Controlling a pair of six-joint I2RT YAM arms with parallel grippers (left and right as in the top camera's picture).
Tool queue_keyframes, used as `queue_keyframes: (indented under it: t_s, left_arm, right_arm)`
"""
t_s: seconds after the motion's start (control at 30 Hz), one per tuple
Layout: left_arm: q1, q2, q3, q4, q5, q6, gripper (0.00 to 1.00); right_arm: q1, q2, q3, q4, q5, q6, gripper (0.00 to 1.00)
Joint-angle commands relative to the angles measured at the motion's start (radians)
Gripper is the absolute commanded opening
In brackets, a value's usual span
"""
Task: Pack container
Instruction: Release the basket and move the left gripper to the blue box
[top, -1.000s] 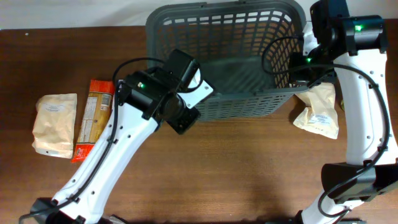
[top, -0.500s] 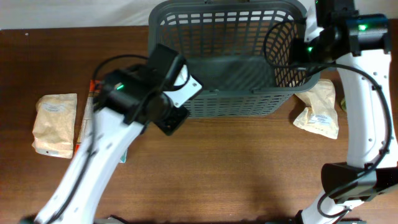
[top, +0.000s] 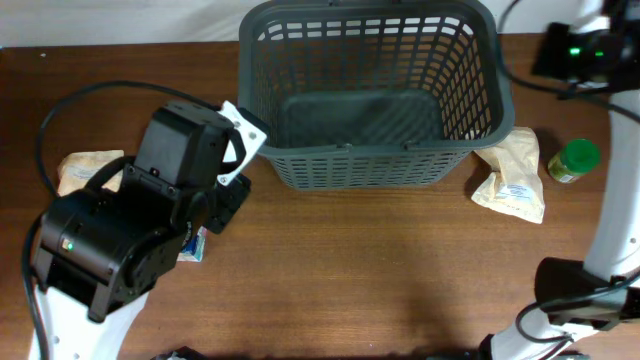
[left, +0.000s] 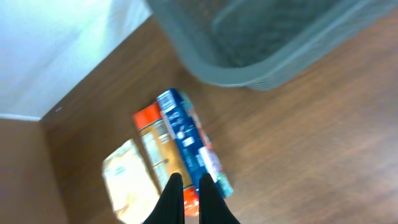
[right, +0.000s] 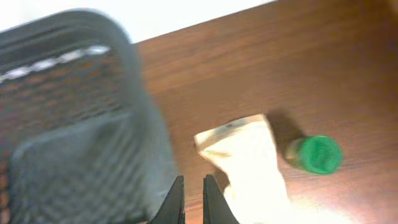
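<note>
Looking from the left edge of the table (top: 400, 270) across, I count one beige pouch (top: 82, 168) at the far left. Next to it come an orange box (left: 151, 134) and a blue box (left: 189, 146), lying side by side and touching along their long edges. That makes two boxes.

My left gripper (left: 191, 196) hangs right over their near ends. Its fingers are drawn almost together with only a slit between them, and they hold nothing. This is the relation I care about. In the left wrist view the blue box sits at 12 o'clock from the fingertips, and its long axis runs from about 11 to 5 o'clock. That is nearly in line with the fingers, so the jaws would span its narrow width once I spread them.

The container (top: 370, 100) is one grey basket at the back centre of the table, at roughly 2 o'clock from the left arm in the overhead view. Its floor shows bare, so I judge nothing is packed yet.

At its right front corner a second beige pouch (top: 512, 178) touches the basket wall. Just beyond it at 3 o'clock stands one green-lidded jar (top: 576, 160).

My right gripper (right: 193, 199) is to the right of the basket, also nearly closed and empty. The pouch lies at 1 o'clock from its tips. So the left arm is nearer the boxes and the right arm nearer the pouch and jar.
</note>
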Motion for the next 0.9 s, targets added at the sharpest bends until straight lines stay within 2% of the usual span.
queue_keyframes:
  t_s: [0.0,0.1,0.43,0.87]
  left_arm:
    - [0.005,0.000,0.005,0.004,-0.088,-0.032,0.02]
    - [0.005,0.000,0.005,0.011,-0.088,-0.032,0.02]
    - [0.005,0.000,0.005,0.002,-0.087,-0.032,0.02]
    - [0.005,0.000,0.005,-0.028,-0.087,-0.037,0.02]
  right_arm:
    - [-0.053,0.052,0.016,0.016,-0.091,0.010,0.04]
    - [-0.064,0.095,0.016,0.031,-0.175,0.010,0.04]
    - [-0.021,0.254,0.016,0.057,-0.270,0.018,0.04]
    - [0.110,0.260,0.016,0.063,-0.265,0.006,0.04]
